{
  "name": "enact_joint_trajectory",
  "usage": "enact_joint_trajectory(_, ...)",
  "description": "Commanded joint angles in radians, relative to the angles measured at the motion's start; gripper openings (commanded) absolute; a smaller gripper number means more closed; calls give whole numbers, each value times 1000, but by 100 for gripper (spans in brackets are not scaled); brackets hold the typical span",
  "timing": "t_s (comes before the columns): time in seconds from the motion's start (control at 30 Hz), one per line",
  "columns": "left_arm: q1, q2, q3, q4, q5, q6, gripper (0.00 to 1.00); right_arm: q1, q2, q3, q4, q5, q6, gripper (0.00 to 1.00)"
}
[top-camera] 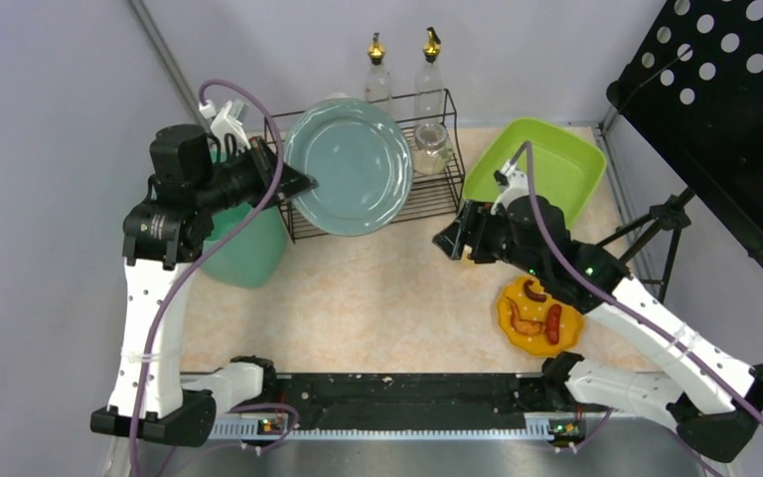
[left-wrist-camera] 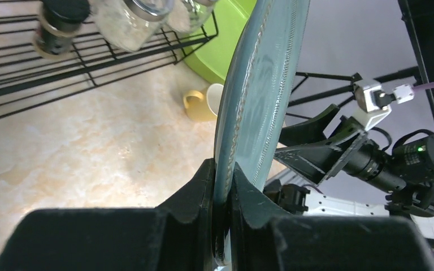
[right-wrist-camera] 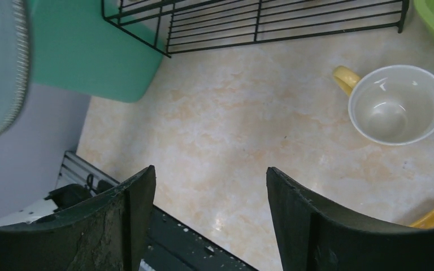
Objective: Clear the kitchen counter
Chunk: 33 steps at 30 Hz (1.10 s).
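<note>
the counter (top-camera: 397, 288), a wide beige marbled top, fills the middle of the top view, from the arm bases to the back wall. the left claw (left-wrist-camera: 224, 180) is clamped tight on the rim of a blue-grey plate (top-camera: 350, 167); its two fingers pinch the edge with the plate between them. the plate is held up on edge off the counter, its face turned towards the top camera, and in that view it covers the left part of the black wire rack (top-camera: 427, 194); whether it touches the rack cannot be told. a glass jar (top-camera: 430, 147) sits in the rack, and two bottles (top-camera: 378, 75) stand at its back. a teal bin (top-camera: 248, 248) stands at the counter's left edge, below the left arm. a lime-green tub (top-camera: 536, 169) sits at the back right corner. the right claw (right-wrist-camera: 209, 192) hangs over the counter just in front of the tub, its jaws spread wide with nothing between them. a pale mug (right-wrist-camera: 398, 104) with a yellow handle stands upright and empty on the counter near it. a yellow dish (top-camera: 539, 316) with sausages (top-camera: 553, 323) on it lies on the right front of the counter, beside the right arm.
</note>
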Motion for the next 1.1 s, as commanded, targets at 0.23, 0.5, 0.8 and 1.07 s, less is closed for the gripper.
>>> enact_joint_trajectory(0.23,-187,1,-164,424,18,-167,0,-8,-128,185,-189,43,2,73)
enact_joint_trajectory(0.5,-293,74,-175,552,21,-238,0,-8,-262,80,-182,85,139,74)
enact_joint_trajectory(0.8,-356,91,-238,669,93,-325,0,-8,-321,-83,15,77,263,75)
enact_joint_trajectory(1.07,-368,45,-345,720,112,-370,0,-8,-368,-166,197,68,303,73)
